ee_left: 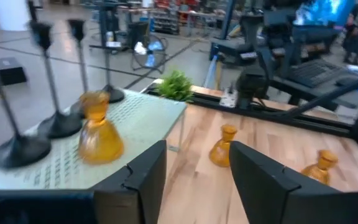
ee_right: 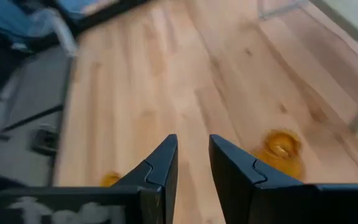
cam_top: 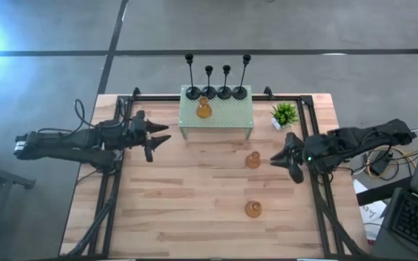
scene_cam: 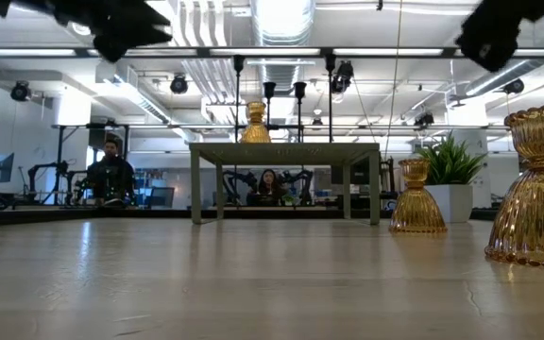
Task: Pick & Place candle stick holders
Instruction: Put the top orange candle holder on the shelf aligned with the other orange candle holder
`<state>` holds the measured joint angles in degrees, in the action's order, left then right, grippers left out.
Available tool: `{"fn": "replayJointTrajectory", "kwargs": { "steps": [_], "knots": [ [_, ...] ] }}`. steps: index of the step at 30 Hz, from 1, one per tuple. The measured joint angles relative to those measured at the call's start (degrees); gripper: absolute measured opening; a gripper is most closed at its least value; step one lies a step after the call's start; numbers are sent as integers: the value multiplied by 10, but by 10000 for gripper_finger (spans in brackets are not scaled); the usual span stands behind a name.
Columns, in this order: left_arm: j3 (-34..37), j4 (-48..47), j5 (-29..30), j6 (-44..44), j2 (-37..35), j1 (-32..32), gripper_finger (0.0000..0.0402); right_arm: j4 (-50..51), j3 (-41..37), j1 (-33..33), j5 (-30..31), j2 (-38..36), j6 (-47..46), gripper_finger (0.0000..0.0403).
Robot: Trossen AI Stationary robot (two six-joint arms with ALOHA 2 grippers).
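Several black candle stick holders [cam_top: 217, 92] stand in a row on their round bases along the far edge of a small pale green stand [cam_top: 227, 119]. An amber glass holder [cam_top: 204, 109] stands on the stand in front of them. Two more amber holders [cam_top: 252, 160] [cam_top: 253, 209] stand upright on the wooden table. My left gripper [cam_top: 162, 139] hovers open at the left, level with the stand, nothing between its fingers [ee_left: 197, 149]. My right gripper [cam_top: 278, 160] hovers just right of the nearer-to-stand amber holder [ee_right: 281, 149], its fingers [ee_right: 193, 142] a narrow gap apart and empty.
A small green potted plant [cam_top: 284, 114] stands right of the stand near the far edge. Black rails [cam_top: 115, 181] run along the table's left, right and far sides. A laptop and cables [cam_top: 405, 210] lie beyond the right edge. People sit in the room behind [scene_cam: 111, 175].
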<state>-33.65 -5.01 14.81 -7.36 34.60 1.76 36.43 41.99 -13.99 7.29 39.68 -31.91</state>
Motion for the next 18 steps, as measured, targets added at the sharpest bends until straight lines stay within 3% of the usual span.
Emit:
{"fn": "replayJointTrajectory", "kwargs": {
  "steps": [4, 8, 18],
  "knots": [
    [73, 56, 14, -31, -35, 0, 162, -56, -72, -22, 62, -21, -15, 85],
    [130, 74, 43, -45, -66, 0, 151, -99, -134, -23, 85, -36, -14, 89],
    [197, 75, 170, -47, -94, 0, 149, -232, -265, -23, 127, -38, -44, 120]
  ]
}}
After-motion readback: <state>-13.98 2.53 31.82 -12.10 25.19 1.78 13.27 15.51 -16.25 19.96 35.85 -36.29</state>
